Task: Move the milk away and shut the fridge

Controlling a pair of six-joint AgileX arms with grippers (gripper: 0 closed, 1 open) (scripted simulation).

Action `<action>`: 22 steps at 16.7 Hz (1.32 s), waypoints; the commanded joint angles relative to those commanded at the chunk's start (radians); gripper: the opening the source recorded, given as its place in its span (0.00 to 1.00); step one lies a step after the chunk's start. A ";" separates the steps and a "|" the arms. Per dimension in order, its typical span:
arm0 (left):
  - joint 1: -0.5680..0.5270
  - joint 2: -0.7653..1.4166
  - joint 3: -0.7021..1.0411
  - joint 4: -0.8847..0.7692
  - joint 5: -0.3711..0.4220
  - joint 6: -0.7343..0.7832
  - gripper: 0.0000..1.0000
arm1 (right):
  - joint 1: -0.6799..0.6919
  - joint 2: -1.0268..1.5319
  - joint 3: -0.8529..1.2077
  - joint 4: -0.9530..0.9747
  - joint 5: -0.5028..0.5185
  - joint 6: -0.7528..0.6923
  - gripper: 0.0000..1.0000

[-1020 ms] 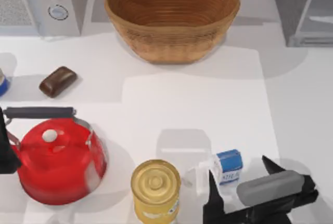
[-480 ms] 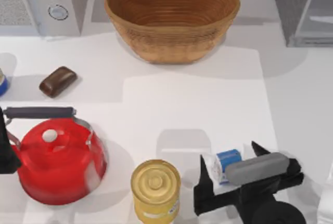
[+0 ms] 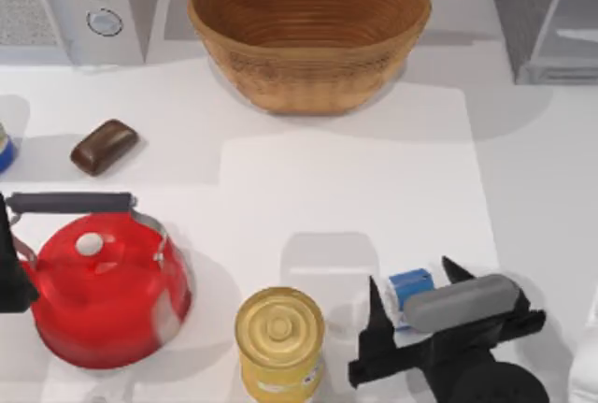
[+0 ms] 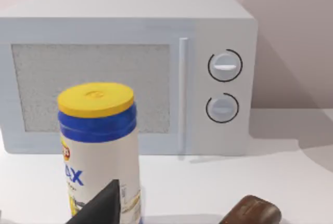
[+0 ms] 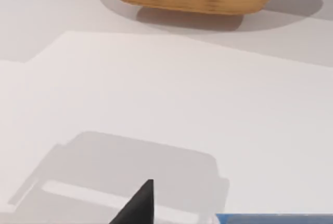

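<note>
Right end effector (image 3: 416, 296) spread open around the milk (image 3: 409, 286) near the counter's (image 3: 355, 179) front right, beside the yellow can (image 3: 278, 336). From above, fridge (image 3: 547, 15) at back right. Left end effector (image 4: 101, 208) by a blue canister (image 4: 99, 146), microwave (image 4: 127, 73) behind; grip state unclear.
</note>
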State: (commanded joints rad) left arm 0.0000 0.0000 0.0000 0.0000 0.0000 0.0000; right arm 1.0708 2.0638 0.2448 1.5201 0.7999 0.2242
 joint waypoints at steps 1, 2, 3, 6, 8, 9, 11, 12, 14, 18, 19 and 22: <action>0.000 0.000 0.000 0.000 0.000 0.000 1.00 | 0.000 0.000 0.000 0.000 0.000 0.000 0.55; 0.000 0.000 0.000 0.000 0.000 0.000 1.00 | 0.000 0.000 0.000 0.000 0.000 0.000 0.47; 0.000 0.000 0.000 0.000 0.000 0.000 1.00 | 0.000 0.000 0.000 0.000 0.000 0.000 0.40; 0.000 0.000 0.000 0.000 0.000 0.000 1.00 | 0.000 0.000 0.000 0.000 0.000 0.000 0.17; 0.000 0.000 0.000 0.000 0.000 0.000 1.00 | 0.000 0.000 0.000 0.000 0.000 0.000 0.02; 0.000 0.000 0.000 0.000 0.000 0.000 1.00 | 0.000 0.000 0.000 0.000 0.000 0.000 0.00; 0.000 0.000 0.000 0.000 0.000 0.000 1.00 | 0.000 0.000 0.000 0.000 0.000 0.000 0.00; 0.000 0.000 0.000 0.000 0.000 0.000 1.00 | 0.000 0.000 0.000 0.000 0.000 0.000 0.00; 0.000 0.000 0.000 0.000 0.000 0.000 1.00 | 0.000 0.000 0.000 0.000 0.000 0.000 0.00; 0.000 0.000 0.000 0.000 0.000 0.000 1.00 | -0.001 -0.004 -0.003 0.000 0.001 0.002 0.00; 0.000 0.000 0.000 0.000 0.000 0.000 1.00 | -0.008 -0.014 -0.009 0.001 0.004 0.010 0.00; 0.000 0.000 0.000 0.000 0.000 0.000 1.00 | -0.036 -0.084 -0.025 -0.002 0.014 0.049 0.00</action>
State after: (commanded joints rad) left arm 0.0000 0.0000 0.0000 0.0000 0.0000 0.0000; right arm 1.0352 1.9800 0.2196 1.5178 0.8137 0.2730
